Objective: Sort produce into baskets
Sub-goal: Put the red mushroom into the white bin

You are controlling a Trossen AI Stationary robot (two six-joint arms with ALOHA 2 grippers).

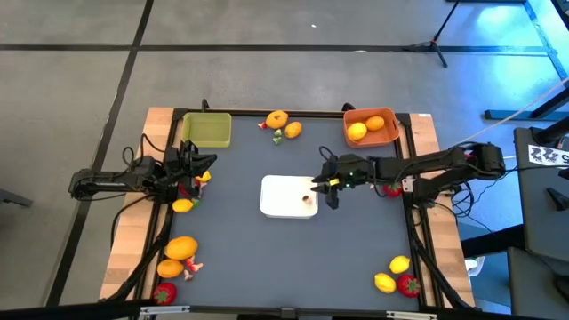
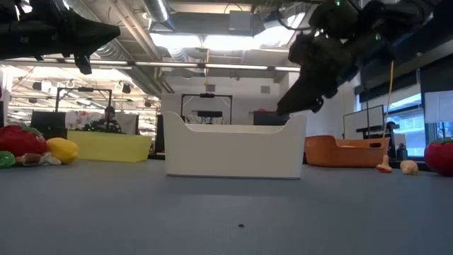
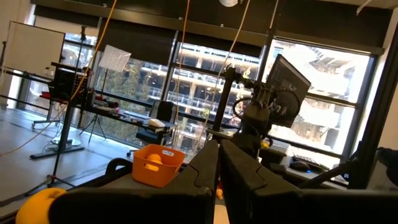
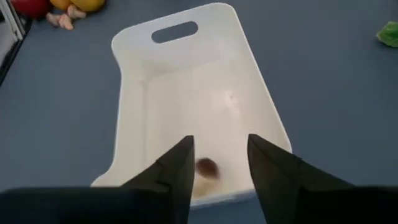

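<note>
My right gripper (image 1: 320,188) (image 4: 220,157) is open and empty, hovering over the right end of the white tray (image 1: 277,199) (image 4: 249,68), above a small brownish scrap (image 4: 206,166) lying inside it. My left gripper (image 1: 206,165) (image 3: 219,165) is shut and raised above the table's left side, over a red strawberry (image 1: 185,188) and near a yellow fruit (image 1: 182,205). The yellow-green basket (image 1: 207,130) stands at the far left. The orange basket (image 1: 371,127) at the far right holds two yellow-orange fruits (image 1: 356,132).
Two orange fruits (image 1: 277,118) lie at the far middle. Orange fruits (image 1: 182,247) and a strawberry (image 1: 164,292) lie at the near left. Yellow fruits (image 1: 400,264) and a strawberry (image 1: 408,284) lie at the near right. Another strawberry (image 1: 391,188) lies beside the right arm.
</note>
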